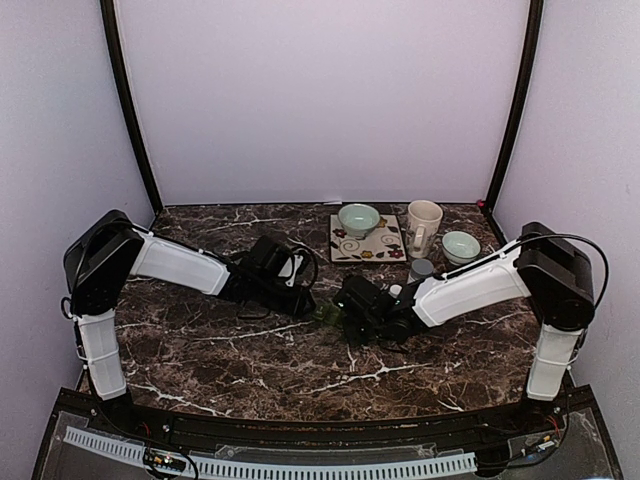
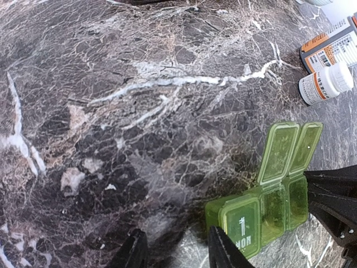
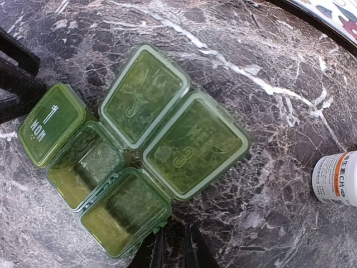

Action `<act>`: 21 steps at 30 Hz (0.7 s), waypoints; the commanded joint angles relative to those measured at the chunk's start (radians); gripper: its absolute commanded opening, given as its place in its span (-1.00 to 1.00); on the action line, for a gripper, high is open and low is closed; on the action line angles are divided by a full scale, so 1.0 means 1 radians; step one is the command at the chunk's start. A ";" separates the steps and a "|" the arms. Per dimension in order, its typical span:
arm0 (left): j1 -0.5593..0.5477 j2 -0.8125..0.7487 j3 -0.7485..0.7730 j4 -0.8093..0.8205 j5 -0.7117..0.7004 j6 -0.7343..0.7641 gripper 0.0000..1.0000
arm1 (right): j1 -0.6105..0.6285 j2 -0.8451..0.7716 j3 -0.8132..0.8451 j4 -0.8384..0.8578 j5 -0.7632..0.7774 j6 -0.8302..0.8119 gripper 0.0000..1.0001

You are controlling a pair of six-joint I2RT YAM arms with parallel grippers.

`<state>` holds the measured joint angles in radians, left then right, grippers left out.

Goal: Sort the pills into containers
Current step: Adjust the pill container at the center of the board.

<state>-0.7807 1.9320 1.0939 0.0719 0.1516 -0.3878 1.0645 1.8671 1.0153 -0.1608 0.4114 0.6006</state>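
Pill organiser (image 3: 134,151): translucent green, pale lettering on lids.
Table (image 2: 111,111): dark brown marble, white veins.
Bottle (image 2: 325,84): white, orange label.
Bowls (image 1: 358,217): pale green.

We are taking the pill organiser (image 1: 325,316) as our landmark, and it is lying on the table (image 1: 220,350) near the middle. The left tool (image 1: 303,300) is sitting just left of it and the right tool (image 1: 345,300) just right of it. Two lids (image 3: 167,123) are standing open, tilted up from their compartments. Behind the organiser and to its right, a mat (image 1: 390,248) is lying with a bowl (image 1: 358,218) on it. Further right of the organiser, a mug (image 1: 423,227) and a second bowl (image 1: 460,246) are standing. Two bottles (image 2: 326,84) are sitting nearer the organiser, to its right.
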 commanded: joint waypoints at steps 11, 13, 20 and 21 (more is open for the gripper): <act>-0.002 -0.001 0.033 -0.004 0.017 0.024 -0.21 | 0.044 0.024 0.045 0.032 -0.026 0.030 -0.69; -0.002 -0.001 0.034 -0.004 0.016 0.026 -0.21 | 0.046 0.024 0.046 0.029 -0.024 0.031 -0.69; 0.000 -0.004 0.037 -0.011 0.003 0.030 -0.21 | 0.049 0.019 0.041 0.024 -0.018 0.037 -0.59; -0.001 -0.005 0.037 -0.012 0.001 0.030 -0.20 | 0.049 0.017 0.040 0.023 -0.015 0.037 -0.56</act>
<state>-0.7746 1.9320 1.0992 0.0711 0.1310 -0.3733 1.0966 1.8751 1.0340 -0.1783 0.4088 0.6262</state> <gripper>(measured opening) 0.395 0.198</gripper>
